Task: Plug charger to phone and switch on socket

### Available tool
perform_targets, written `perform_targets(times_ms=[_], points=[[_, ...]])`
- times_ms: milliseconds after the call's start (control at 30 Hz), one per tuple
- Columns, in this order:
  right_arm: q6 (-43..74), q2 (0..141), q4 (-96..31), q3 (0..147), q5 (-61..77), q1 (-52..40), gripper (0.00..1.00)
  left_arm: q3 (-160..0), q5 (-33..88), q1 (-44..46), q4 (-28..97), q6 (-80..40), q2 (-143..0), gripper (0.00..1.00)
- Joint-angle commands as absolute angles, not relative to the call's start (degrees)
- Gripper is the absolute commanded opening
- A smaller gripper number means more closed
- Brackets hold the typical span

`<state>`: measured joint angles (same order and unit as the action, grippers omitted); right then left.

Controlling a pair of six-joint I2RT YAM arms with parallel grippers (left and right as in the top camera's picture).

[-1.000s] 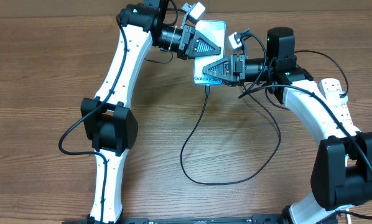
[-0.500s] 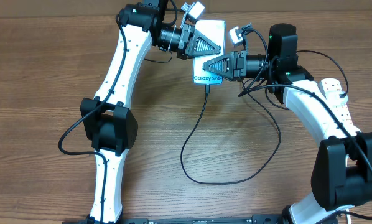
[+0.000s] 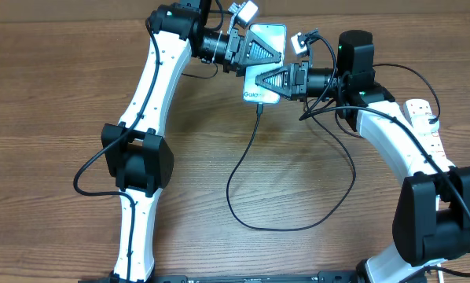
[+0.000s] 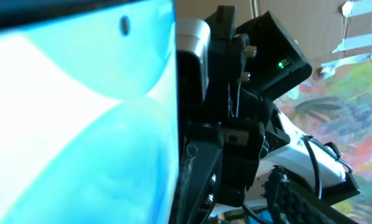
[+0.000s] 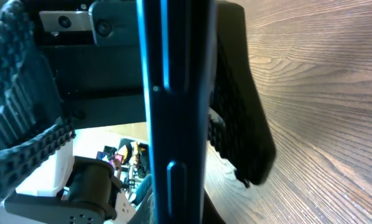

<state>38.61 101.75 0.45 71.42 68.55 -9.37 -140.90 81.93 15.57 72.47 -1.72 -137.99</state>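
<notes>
The phone [image 3: 253,96], its screen lit light blue, is held up off the table at the back centre. My right gripper [image 3: 258,81] is shut on its lower part; the right wrist view shows the phone's dark edge [image 5: 173,124] upright between the ribbed fingers [image 5: 242,130]. My left gripper [image 3: 278,51] stands open around the phone's upper part, and the screen [image 4: 74,118] fills the left of its view. The charger [image 3: 251,153], a thin black cable, has its tip in the phone's lower edge and loops over the table. The socket [image 3: 425,118] lies at the far right.
The white right arm [image 3: 392,149] crosses over part of the socket and hides the cable's far end. The left arm [image 3: 152,94] stretches down the left side of the wooden table [image 3: 54,157].
My left gripper has opened. The right gripper has shut on the phone and shifted it slightly towards the back, and the cable's loop has followed.
</notes>
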Motion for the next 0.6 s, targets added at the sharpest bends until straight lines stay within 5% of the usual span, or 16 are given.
perform_targets(times_ms=[0,167,333,567], points=[[39.3,100.9,1.3,72.4,68.6,-9.3,0.04,-141.5,83.4,14.5,71.7,-2.0,-137.3,0.64],[40.8,100.9,1.3,72.4,68.6,-9.3,0.04,-141.5,83.4,13.2,71.7,-2.9,-137.3,0.35],[40.8,100.9,1.3,72.4,68.6,-9.3,0.04,-141.5,83.5,12.7,71.7,-2.9,-137.3,0.33],[40.8,100.9,1.4,72.4,68.6,-9.3,0.04,-141.5,83.4,12.8,71.7,-2.9,-137.3,0.13]])
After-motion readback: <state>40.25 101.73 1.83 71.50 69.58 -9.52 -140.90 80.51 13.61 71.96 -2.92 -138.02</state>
